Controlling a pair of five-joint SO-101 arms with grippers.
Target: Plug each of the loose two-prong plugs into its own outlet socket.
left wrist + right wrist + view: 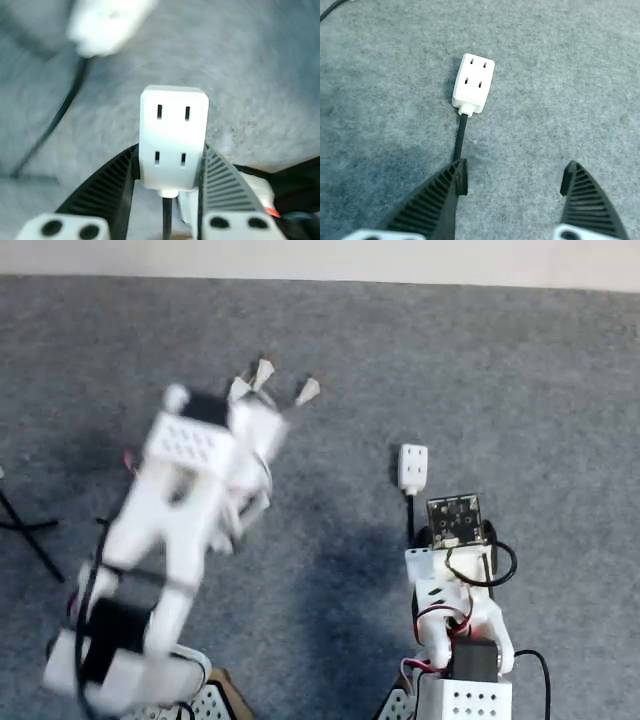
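**One socket block gripped, another loose on the carpet**

A loose socket block (473,84) lies flat on the grey carpet (580,75), slots up. The right gripper (516,172) hangs just short of it, spread wide and holding nothing. The block's black cable (461,137) runs back toward that gripper. Well apart from the loose socket block, the left gripper (170,150) is clamped on a held socket block (173,135), black fingers (117,172) pressed to its sides. A blurred white piece (107,22) with a dark cord (60,115) appears in the left wrist view; what it is cannot be told.
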